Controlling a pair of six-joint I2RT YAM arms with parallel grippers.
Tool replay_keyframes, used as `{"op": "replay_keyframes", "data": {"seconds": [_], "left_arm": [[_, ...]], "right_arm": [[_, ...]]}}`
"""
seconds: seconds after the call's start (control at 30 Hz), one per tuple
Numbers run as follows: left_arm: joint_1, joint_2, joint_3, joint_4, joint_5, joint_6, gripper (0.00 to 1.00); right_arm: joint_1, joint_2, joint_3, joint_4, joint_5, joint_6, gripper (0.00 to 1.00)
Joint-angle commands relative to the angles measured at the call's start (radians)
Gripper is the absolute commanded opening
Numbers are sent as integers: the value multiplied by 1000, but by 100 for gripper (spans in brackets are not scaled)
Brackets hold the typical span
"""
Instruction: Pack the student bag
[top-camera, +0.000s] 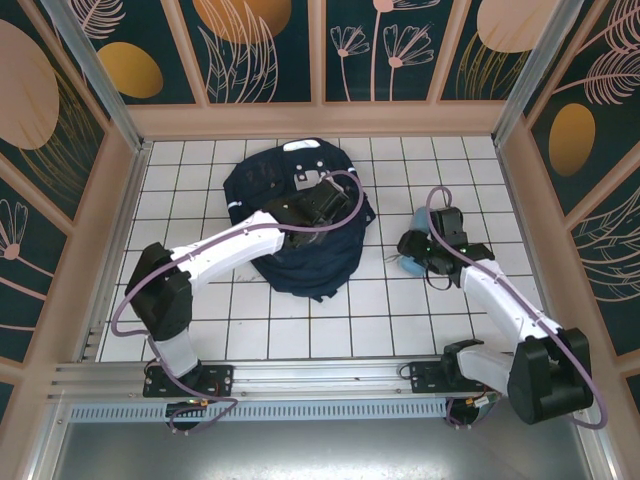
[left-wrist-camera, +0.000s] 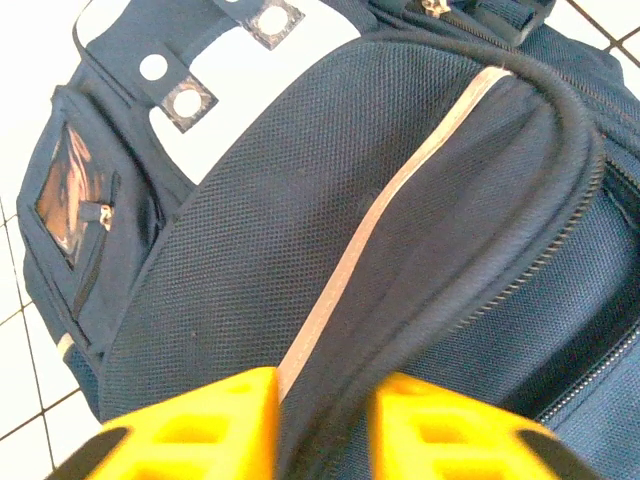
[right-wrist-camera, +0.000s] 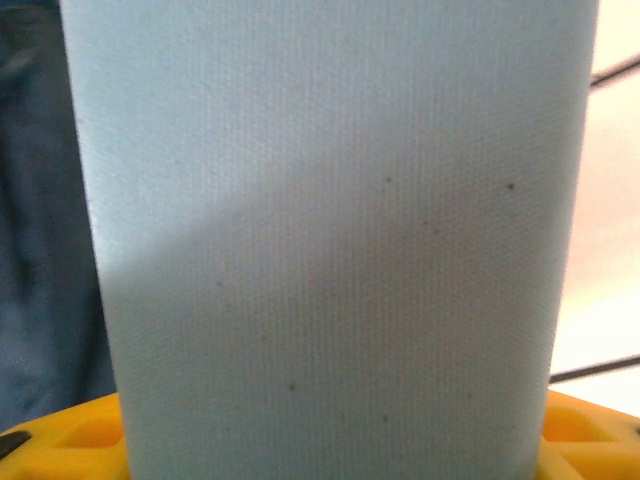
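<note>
The white tiled tabletop (top-camera: 300, 330) takes up most of the scene. On its far middle, a touch left of centre, slumps the student bag (top-camera: 265, 180), a large dark navy fabric backpack with thin white stripes. The left gripper (left-wrist-camera: 325, 425) sits over the bag's right half. Its yellow fingers (left-wrist-camera: 200, 430) are drawn close, pinching a raised fold of mesh along a pale stripe. Just right of the bag is the right gripper (top-camera: 415, 245), jaws about half apart, clamped on a pale blue cloth-covered item (right-wrist-camera: 330, 220).
</note>
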Motion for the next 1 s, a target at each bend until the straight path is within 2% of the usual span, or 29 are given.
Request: {"op": "replay_keyframes", "data": {"seconds": [0.0,0.17,0.3,0.4,0.6,0.8,0.97], "left_arm": [[16,-42,-16,82,-42,-24,24],[61,-100,-72,159,77,-39,22],[97,-122,-103,195,151,-52,17],[111,-133,-114,218,188,-61,14],[124,-164,-150,269,217,-63,9],[125,-186,-184,347,240,-57,5],[124,-190,-198,419,229,-54,4]], "right_arm": [[38,-41,-9,128,-220,-58,61],[108,-30,-2,204,-353,-77,62],[209,19,34,226,-425,-111,62],[270,65,70,246,-425,-128,63],[315,194,171,256,-418,-146,63],[323,360,297,148,-311,-136,61],[343,419,305,98,-241,-119,60]]}}
